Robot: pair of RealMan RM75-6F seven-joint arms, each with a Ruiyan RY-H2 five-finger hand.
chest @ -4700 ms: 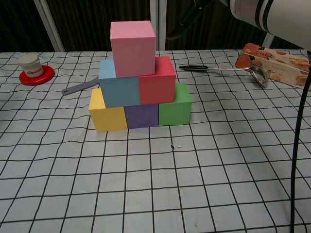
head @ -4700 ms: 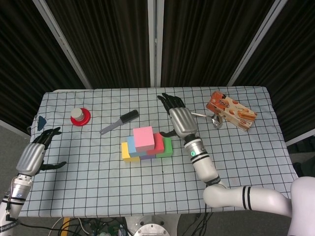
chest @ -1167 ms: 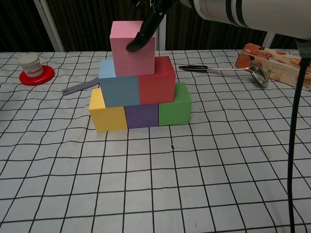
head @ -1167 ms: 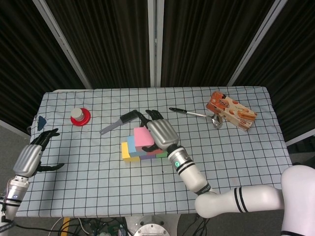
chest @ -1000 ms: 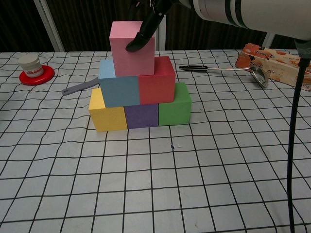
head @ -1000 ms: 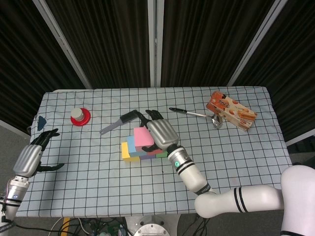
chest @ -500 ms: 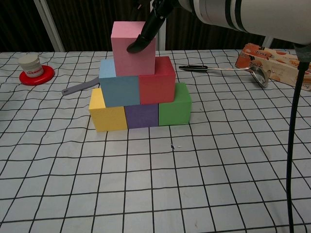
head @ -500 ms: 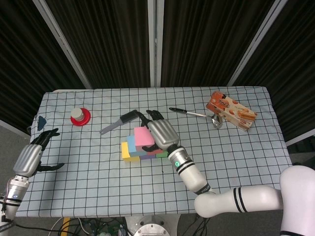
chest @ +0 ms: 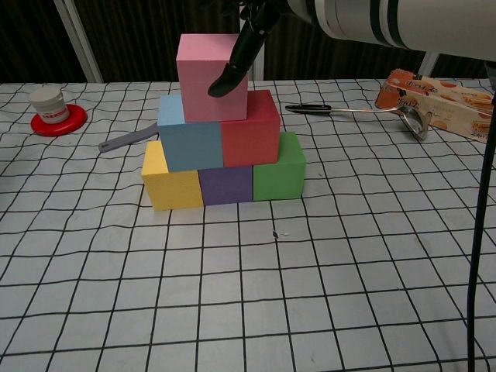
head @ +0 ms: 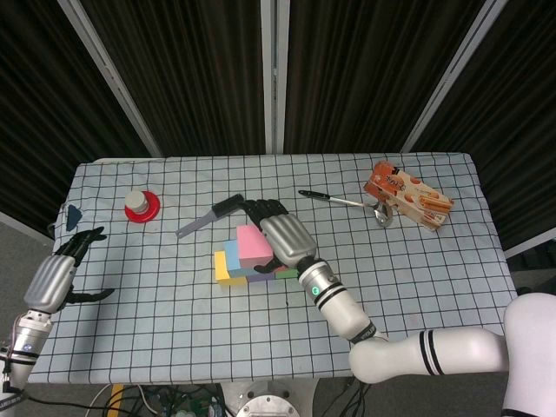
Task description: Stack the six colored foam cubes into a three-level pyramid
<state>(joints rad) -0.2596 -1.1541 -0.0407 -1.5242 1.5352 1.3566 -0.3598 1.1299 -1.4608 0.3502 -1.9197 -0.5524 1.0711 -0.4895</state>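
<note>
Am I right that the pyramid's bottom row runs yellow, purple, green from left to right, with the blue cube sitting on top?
Not quite: the pink cube sits on top, as the chest view shows. The blue cube is in the middle level. The bottom row is indeed the yellow cube, purple cube and green cube.

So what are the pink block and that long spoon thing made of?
The pink cube looks like soft foam: matte, no shine, slightly rounded edges. The ladle looks like shiny metal, since its bowl and stem glint, with a dark handle, maybe plastic.

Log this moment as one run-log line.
stage: top-cube adjust | right hand: open around pink cube | left hand: idle, open | pyramid: three levels up
</note>
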